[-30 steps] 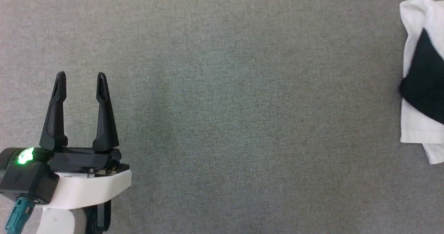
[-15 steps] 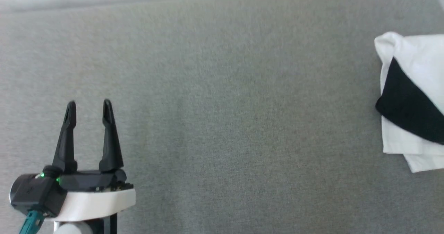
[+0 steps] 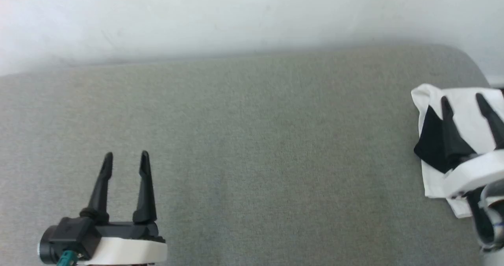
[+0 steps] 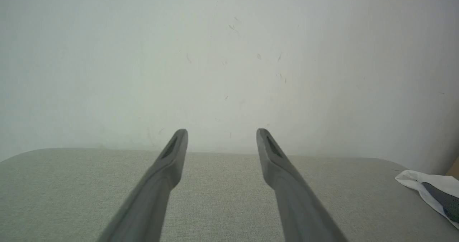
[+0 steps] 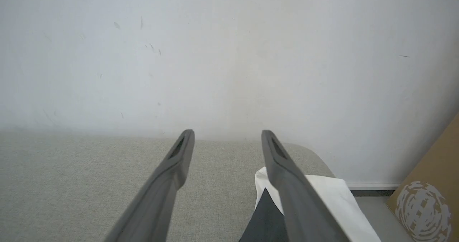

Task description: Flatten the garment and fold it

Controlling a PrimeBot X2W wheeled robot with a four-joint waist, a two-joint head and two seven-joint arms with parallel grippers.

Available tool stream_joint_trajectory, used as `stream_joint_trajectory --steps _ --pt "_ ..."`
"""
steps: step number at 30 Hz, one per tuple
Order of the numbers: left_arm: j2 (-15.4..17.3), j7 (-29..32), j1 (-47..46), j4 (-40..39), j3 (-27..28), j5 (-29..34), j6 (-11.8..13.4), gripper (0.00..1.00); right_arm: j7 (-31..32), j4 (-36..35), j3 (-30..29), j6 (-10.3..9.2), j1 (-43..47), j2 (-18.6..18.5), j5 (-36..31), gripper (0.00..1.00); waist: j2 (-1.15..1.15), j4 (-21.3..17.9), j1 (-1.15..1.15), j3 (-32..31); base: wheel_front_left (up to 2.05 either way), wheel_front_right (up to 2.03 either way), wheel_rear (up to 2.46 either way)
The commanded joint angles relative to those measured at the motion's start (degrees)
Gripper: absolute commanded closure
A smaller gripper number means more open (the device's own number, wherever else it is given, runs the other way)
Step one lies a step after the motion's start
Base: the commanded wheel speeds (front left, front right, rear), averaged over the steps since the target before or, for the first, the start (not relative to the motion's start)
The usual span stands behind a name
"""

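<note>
At the lower left of the head view, left gripper (image 3: 126,154): fingers spread wide, nothing between them, over bare grey upholstered surface (image 3: 252,140). At the right edge, right gripper (image 3: 462,96): equally wide, gripping nothing, above the garment (image 3: 433,179); not touching the cloth. Folded into a compact white bundle with a black sleeve (image 3: 431,147) across it, by the surface's rounded far right corner, well apart from the left gripper. Added by the right wrist view: brown cardboard box (image 5: 430,184) with a pale printed emblem, beyond that corner, near the white wall (image 5: 229,55). From the left wrist: the bundle's end at the right margin, well clear of those fingers.
</note>
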Motion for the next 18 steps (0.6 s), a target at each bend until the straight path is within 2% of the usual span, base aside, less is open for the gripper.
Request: stream_joint_trajectory --steps 1,11,18 --pt "-0.3 0.1 0.4 0.4 -0.2 0.0 -0.7 0.00 -0.8 -0.6 0.2 -0.05 1.0 0.7 -0.5 0.00 0.00 1.4 0.02 -2.8 0.00 0.00 0.00" --pt "0.0 1.3 3.1 5.1 -3.3 1.1 -1.2 0.00 -6.0 -2.6 0.9 -0.05 10.0 6.1 -5.0 0.00 0.00 1.9 0.02 -6.6 0.00 0.00 0.00" --pt "-0.6 1.0 5.2 7.5 -4.1 0.9 -0.8 0.00 -11.0 -0.7 -1.7 -0.05 15.4 8.4 -8.4 0.00 0.00 1.9 0.02 -7.6 0.00 0.00 0.00"
